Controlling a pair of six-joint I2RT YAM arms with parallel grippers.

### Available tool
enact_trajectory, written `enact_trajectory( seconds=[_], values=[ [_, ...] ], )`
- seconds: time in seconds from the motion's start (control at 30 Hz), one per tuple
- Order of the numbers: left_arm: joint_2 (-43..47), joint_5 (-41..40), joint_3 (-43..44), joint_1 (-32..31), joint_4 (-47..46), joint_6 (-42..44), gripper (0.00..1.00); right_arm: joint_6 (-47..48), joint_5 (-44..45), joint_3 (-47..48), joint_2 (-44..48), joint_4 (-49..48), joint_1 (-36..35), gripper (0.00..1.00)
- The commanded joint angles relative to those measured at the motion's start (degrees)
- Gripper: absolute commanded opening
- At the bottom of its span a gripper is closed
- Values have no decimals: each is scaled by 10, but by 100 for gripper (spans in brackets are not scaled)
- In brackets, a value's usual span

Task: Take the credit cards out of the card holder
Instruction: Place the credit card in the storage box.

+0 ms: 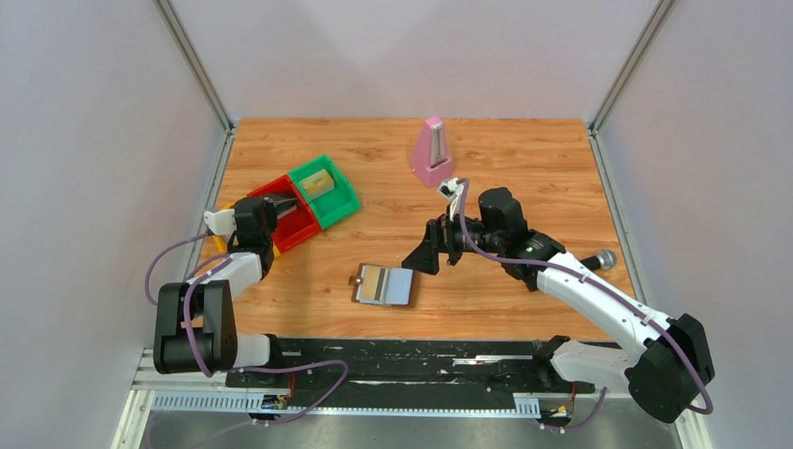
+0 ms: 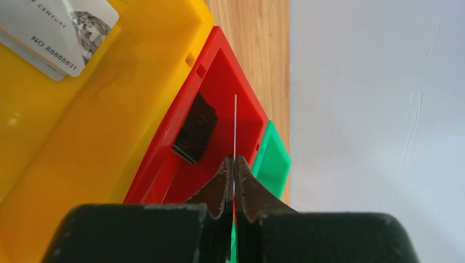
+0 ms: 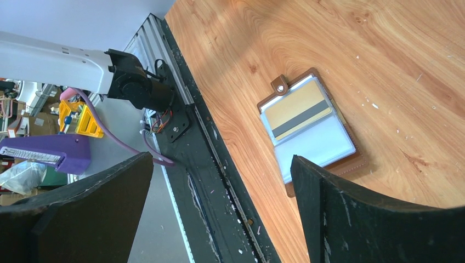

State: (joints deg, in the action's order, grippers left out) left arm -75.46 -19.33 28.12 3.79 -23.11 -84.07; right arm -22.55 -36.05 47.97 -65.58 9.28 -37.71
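Observation:
The card holder [image 1: 383, 285] [image 3: 323, 143] lies open on the table, grey-blue inside with a brown rim and clasp tab. A gold-tan credit card [image 3: 296, 105] with a dark stripe sits in its pocket. My left gripper [image 1: 281, 211] [image 2: 234, 160] is shut on a thin credit card [image 2: 236, 123] seen edge-on, held upright over the red tray [image 2: 164, 164]. A dark card [image 2: 194, 129] leans inside that tray. A grey-silver card [image 2: 55, 27] lies in the yellow tray [image 2: 109, 120]. My right gripper [image 1: 425, 257] [image 3: 222, 159] is open and empty, just right of the holder.
A green tray [image 1: 344, 201] beside the red one holds a gold-tan card [image 1: 318, 182]. A pink pyramid-shaped metronome [image 1: 430, 150] stands at the back, close to the right arm's wrist. The black base rail [image 1: 411, 360] runs along the near table edge.

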Motion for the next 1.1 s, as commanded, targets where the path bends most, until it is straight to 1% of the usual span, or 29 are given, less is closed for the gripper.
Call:
enact_trajectory(
  seconds=[0.0, 0.3, 0.77, 1.07],
  values=[
    [-21, -12, 28, 3, -33, 0, 0, 2, -6, 25, 12, -7, -1, 100],
    [-50, -18, 44, 3, -28, 4, 0, 5, -3, 34, 13, -4, -1, 100],
    [-87, -33, 59, 4, -39, 40, 1, 10, -4, 38, 6, -3, -1, 100],
    [-103, -30, 74, 4, -27, 54, 9, 12, -4, 43, 0, -3, -1, 100]
  ],
)
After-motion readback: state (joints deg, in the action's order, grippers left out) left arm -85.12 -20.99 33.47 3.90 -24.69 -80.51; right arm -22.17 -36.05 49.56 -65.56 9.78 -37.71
